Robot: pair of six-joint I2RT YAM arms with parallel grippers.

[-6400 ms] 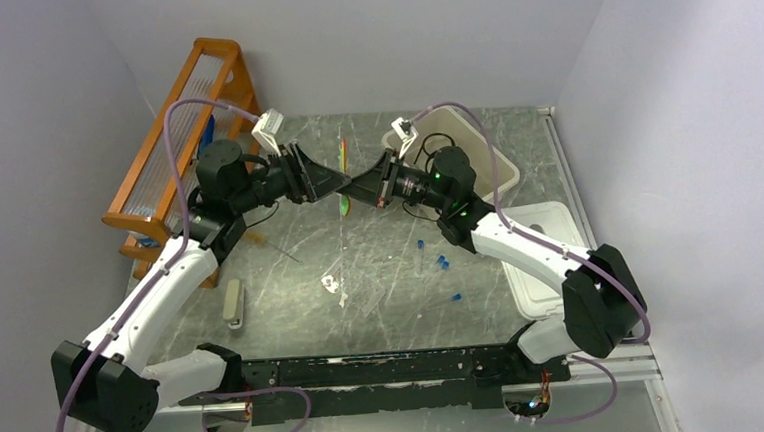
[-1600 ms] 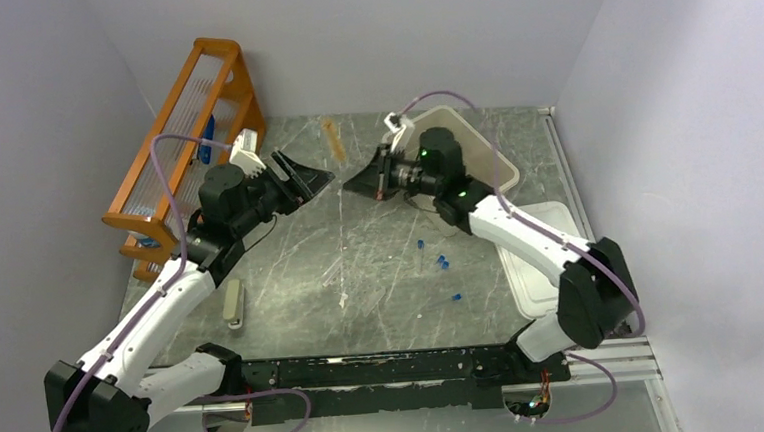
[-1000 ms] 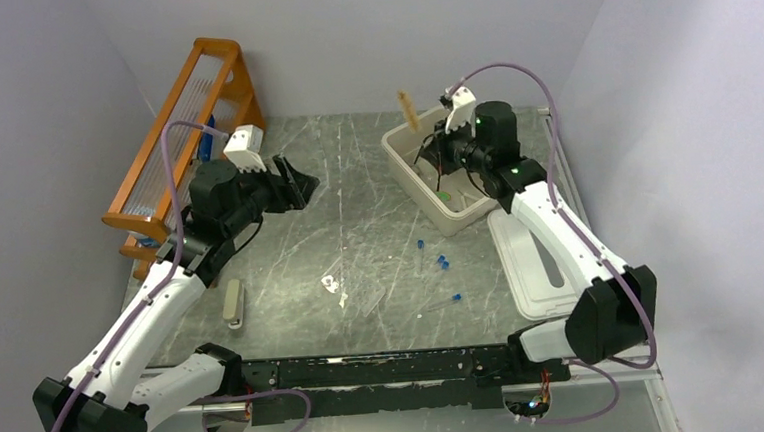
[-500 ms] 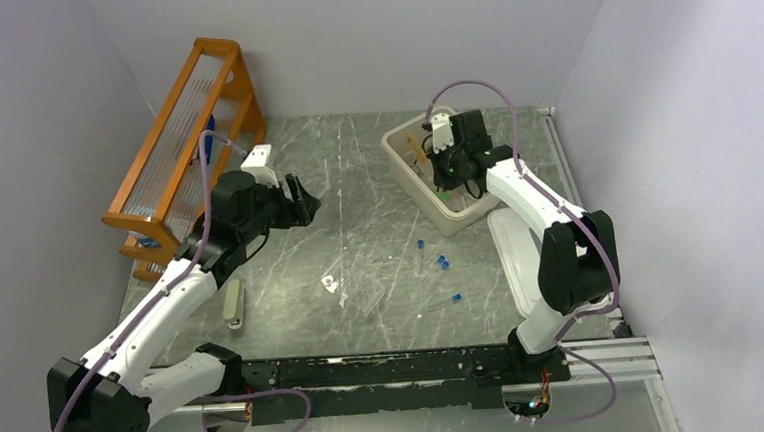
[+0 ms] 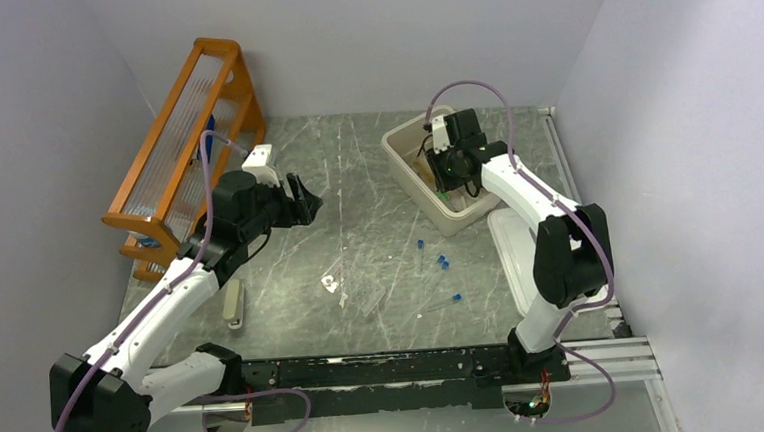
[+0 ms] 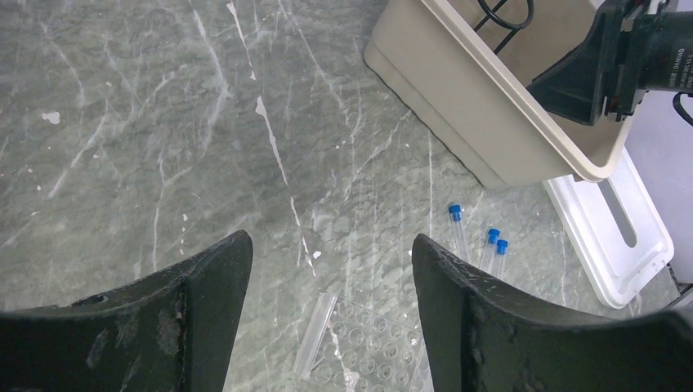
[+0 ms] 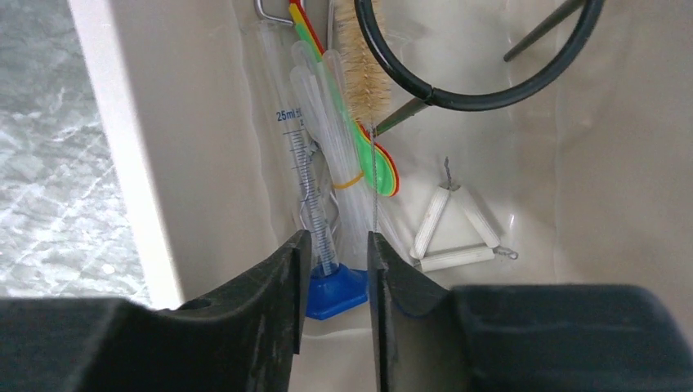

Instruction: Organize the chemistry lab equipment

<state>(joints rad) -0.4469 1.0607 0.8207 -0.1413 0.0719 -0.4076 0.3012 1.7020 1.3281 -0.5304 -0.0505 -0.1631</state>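
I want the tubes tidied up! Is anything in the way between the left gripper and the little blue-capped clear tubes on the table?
Nothing visible is. The open left gripper hangs above the grey marbled table, and the blue-capped clear tubes lie uncovered ahead. A clear dimpled plastic tray lies flat nearer, off that line.

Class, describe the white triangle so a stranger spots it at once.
Find the beige tub back right on the table. Inside, beside the green spoon, lies the white triangle. It alone is three white rods joined by wire.
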